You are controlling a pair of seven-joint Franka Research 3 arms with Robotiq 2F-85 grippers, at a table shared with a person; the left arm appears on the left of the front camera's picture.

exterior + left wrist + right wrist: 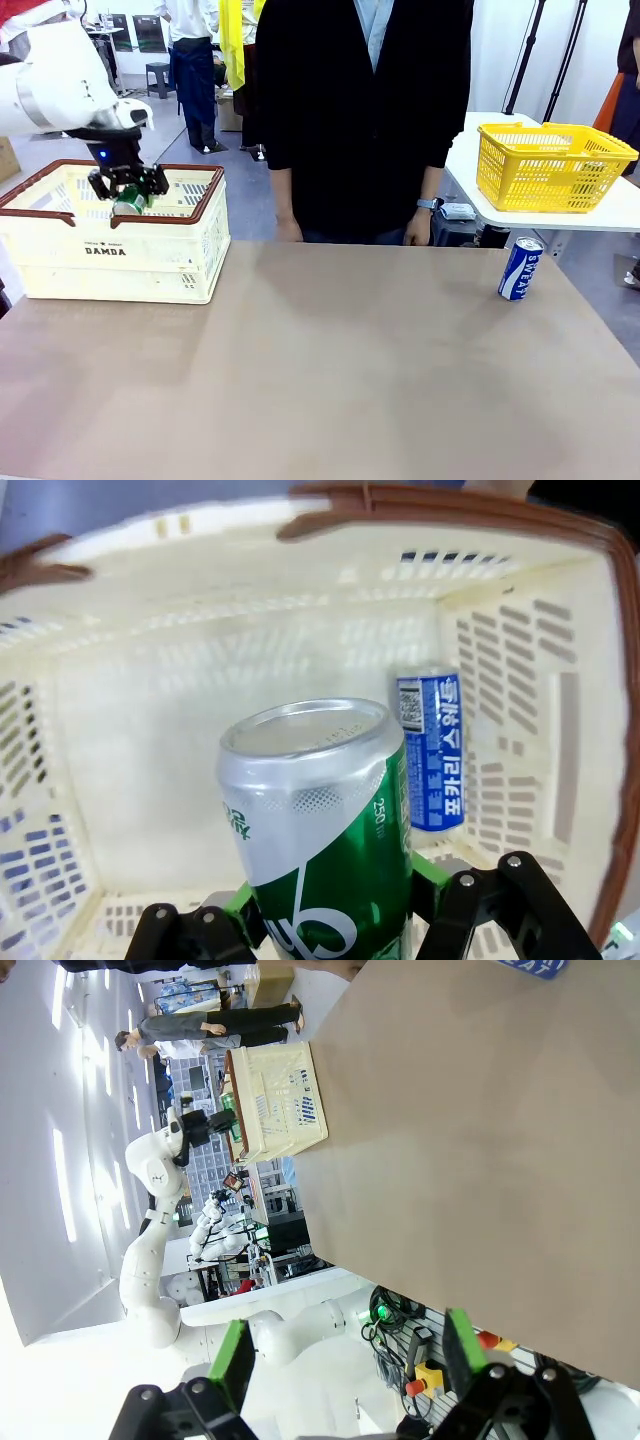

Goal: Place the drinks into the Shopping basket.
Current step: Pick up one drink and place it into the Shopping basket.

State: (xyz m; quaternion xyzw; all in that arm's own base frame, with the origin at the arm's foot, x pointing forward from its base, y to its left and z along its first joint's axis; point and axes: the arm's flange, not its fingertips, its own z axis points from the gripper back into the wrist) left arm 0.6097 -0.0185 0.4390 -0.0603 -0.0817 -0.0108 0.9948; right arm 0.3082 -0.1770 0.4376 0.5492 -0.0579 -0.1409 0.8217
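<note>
Tabletop [330,370] bears Shopping basket [120,262] holding one blue can [430,750].

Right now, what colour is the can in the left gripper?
The can is green with white lettering and a silver top, clearest in the left wrist view.

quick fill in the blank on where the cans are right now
The left gripper is ____ on the green can over the Shopping basket.
The other can, lying inside it, is ____ and white.
The SWEAT can stands on the table at the robot's ____.
Missing: shut; blue; right.
</note>
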